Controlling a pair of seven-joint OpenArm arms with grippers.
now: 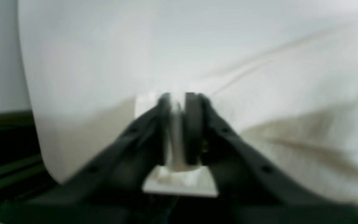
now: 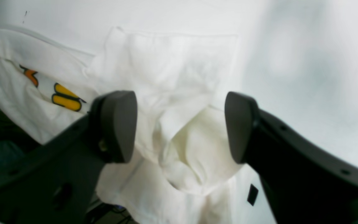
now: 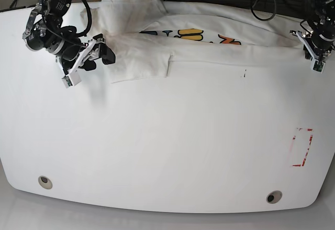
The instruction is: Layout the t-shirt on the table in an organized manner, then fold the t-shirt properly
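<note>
One white cotton t-shirt with big blue, yellow and orange printed letters (image 3: 199,47) lies bunched along the far edge of the very large glossy white tabletop (image 3: 167,146), running across the top of the base view from upper left to upper right, part of it draping off the back, so it is clearly not laid out yet. Two black arms are on it, one at each end, which looks to me like a spreading move. At the upper right of the base view, the left gripper (image 1: 177,124) has its two pads nearly together with a thin fold of white fabric pinched between them, seen close in the left wrist view; I'd judge it holds that end so the cloth can be drawn taut. At the upper left of the base view, the right gripper (image 2: 180,124) hangs with its jaws standing wide apart and nothing between them; in the right wrist view its two dark pads frame a crumpled fold of shirt below without touching it, probably lining up a grab. On the bare table I count two round grommet holes (image 3: 45,182) low in the base view, one red tape rectangle outline (image 3: 302,147) at lower right, and a few dark specks (image 3: 243,74) near the shirt's front edge.
</note>
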